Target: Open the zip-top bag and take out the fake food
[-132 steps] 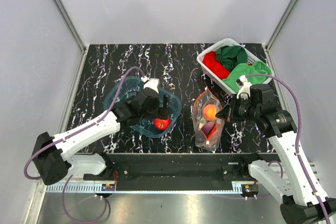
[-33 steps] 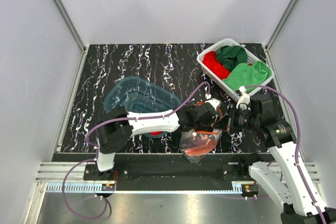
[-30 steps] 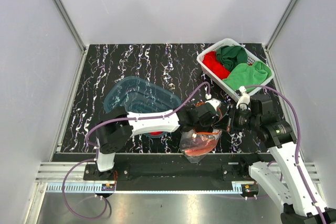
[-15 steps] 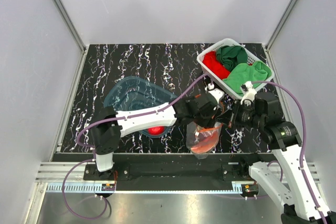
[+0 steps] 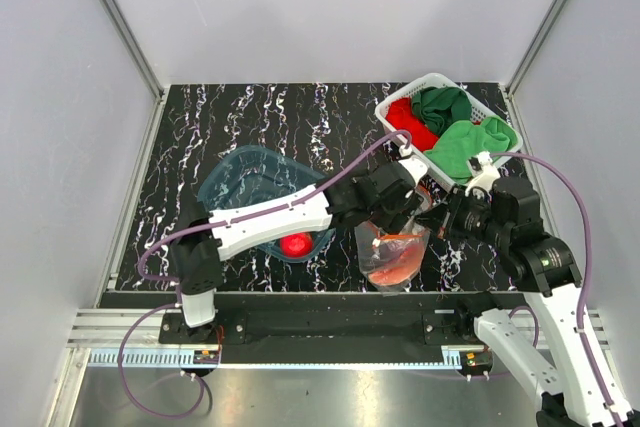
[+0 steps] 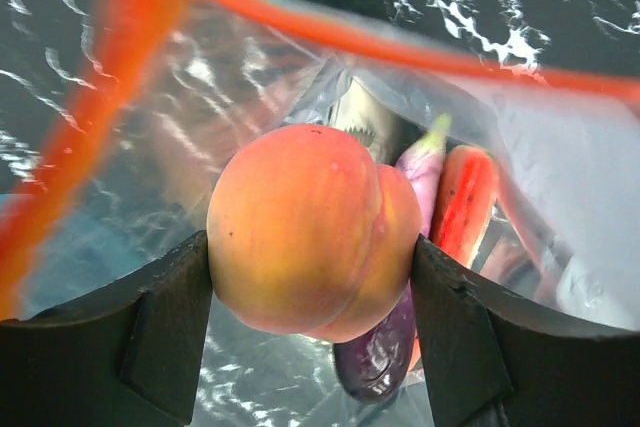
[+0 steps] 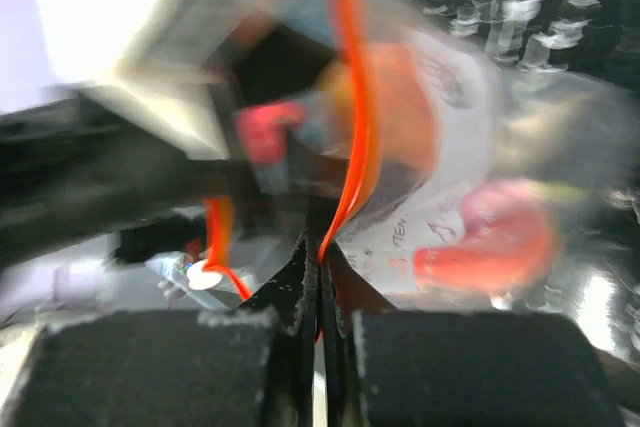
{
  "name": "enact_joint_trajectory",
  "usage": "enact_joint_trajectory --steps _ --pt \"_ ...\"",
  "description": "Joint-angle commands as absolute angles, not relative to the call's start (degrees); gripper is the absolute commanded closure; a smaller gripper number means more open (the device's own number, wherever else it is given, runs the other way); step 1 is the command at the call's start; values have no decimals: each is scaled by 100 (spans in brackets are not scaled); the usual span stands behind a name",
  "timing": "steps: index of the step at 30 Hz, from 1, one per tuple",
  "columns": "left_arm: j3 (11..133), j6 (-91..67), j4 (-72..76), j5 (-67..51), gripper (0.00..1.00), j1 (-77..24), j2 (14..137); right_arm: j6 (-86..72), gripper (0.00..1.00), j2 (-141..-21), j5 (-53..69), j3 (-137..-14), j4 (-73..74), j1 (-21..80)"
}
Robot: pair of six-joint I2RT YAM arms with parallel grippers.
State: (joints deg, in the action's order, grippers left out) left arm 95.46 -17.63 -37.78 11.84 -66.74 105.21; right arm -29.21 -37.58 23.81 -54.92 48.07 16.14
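Clear crinkly bag (image 5: 392, 257) sits at the table (image 5: 220, 117)'s near edge, mouth open, white label (image 7: 440, 217) print too blurry to read, right gripper (image 7: 318, 265) pinched tight on its orange-red zip strip (image 7: 352, 127). And the left gripper (image 6: 312, 322) is clamped round the peach (image 6: 305, 217) at the bag's mouth.

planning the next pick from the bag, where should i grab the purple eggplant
Likely the eggplant by its slim neck below the green tip, entering through the open mouth of the bag, fingers across its width. The peach half hides its fat end, and a red piece lies tight alongside.
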Motion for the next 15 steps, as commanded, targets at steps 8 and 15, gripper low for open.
enact_joint_trajectory --steps 8,15 --pt "9422 -1538 -3525 1804 100 -6486 9747 -2768 100 -3436 1406 -5450 5414 1573" --pt "9931 -1731 -2849 187 100 -6469 9265 -2786 100 -3840 1441 -5396 5335 1573"
